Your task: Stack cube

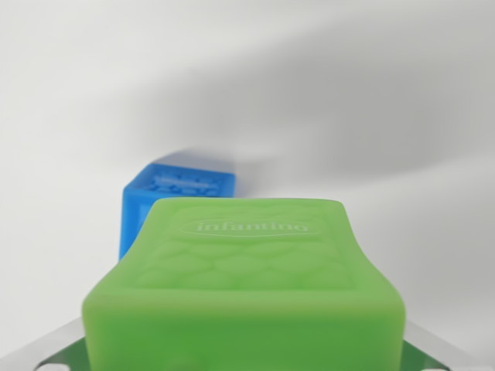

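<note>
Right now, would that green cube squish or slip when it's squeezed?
The green cube looks like soft rubber: rounded edges and a matte embossed skin, so it probably gives a little and grips well. Its flat faces suggest it won't roll. It is likely light.

Right under my camera a green cube (247,290) fills the lower frame, soft-looking and rounded at the corners, its top face embossed with a scale pattern and an oval logo. Behind it, partly hidden, a blue cube (174,205) sits on the white surface, blurred, turned a little, raised pattern on top.
</note>
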